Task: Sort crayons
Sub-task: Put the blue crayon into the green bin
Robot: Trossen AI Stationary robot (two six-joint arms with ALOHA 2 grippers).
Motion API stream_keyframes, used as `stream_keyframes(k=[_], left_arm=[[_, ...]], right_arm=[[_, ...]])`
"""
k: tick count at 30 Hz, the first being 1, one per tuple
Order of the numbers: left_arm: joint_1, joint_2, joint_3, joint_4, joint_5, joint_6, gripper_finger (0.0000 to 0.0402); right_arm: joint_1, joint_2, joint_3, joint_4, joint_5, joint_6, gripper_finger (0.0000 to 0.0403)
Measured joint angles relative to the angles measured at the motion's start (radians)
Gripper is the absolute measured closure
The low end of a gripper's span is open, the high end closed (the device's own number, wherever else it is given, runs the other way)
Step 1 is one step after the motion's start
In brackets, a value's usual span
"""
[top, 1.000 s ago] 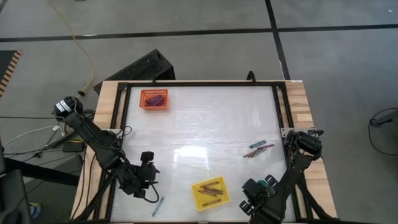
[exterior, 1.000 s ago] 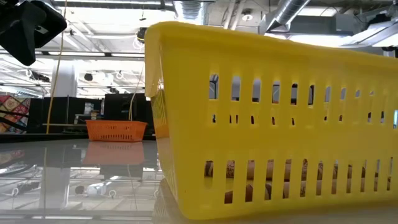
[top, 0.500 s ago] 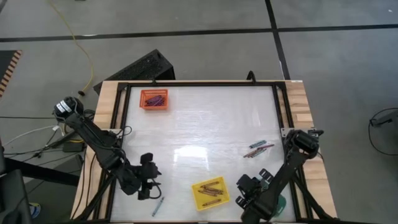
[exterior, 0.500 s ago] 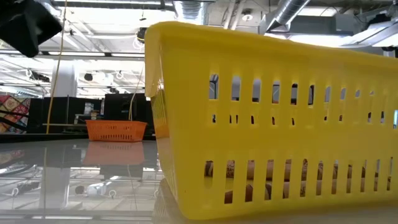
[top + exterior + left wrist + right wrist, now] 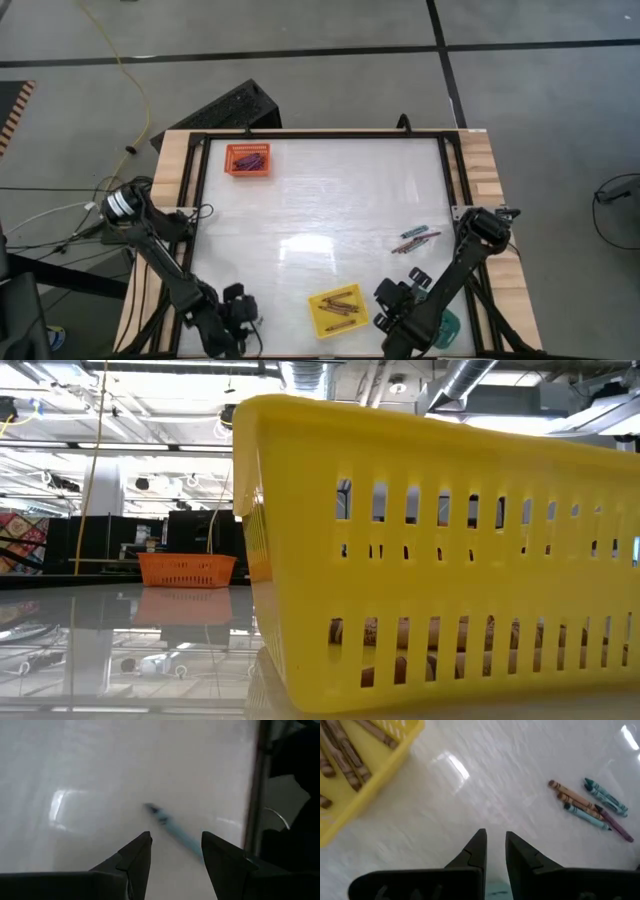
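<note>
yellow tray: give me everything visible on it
The yellow slotted plastic tray is a shallow rectangular basket with rows of vertical slots in its walls and a solid rim. It sits upright on the glossy white table near the front edge, turned slightly askew. Several brownish-red crayons lie inside on its floor. Nothing grips it: the right tool hovers beside it, apart.

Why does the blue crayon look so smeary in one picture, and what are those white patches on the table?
In the left wrist view the blue crayon looks blurred and soft-edged, lying ahead of the open left gripper. The white patches are glare on the glossy table, seen in the high view and both wrist views. In the low view the yellow tray fills the frame and the tabletop mirrors the orange tray.
</note>
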Motion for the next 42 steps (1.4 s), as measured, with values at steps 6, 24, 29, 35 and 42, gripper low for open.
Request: stream_keyframes(k=[6,24,29,35,42], left_arm=[[-0.001,0.121,0.136,-0.136,0.034,0.033,0.0239],[-0.057,0.143,0.133,-0.092,0.015,-0.105,0.0239],[-0.016,0.143,0.133,-0.132,0.035,-0.132,0.0239],[0.039,0.148,0.133,-0.091,0.060,-0.102,0.0239],[0.044,0.210,0.161,-0.114,0.109,-0.159,0.0239]], right_arm=[[0.000,0.000,0.000,0.022,0.038,0.001,0.0339],[-0.020,0.000,0.000,0.034,0.043,-0.003,0.0339],[-0.020,0.000,0.000,0.074,0.050,-0.005,0.0339],[-0.004,0.000,0.000,0.092,0.078,-0.007,0.0339],[0.021,0.000,0.000,0.118,0.146,-0.007,0.0339]])
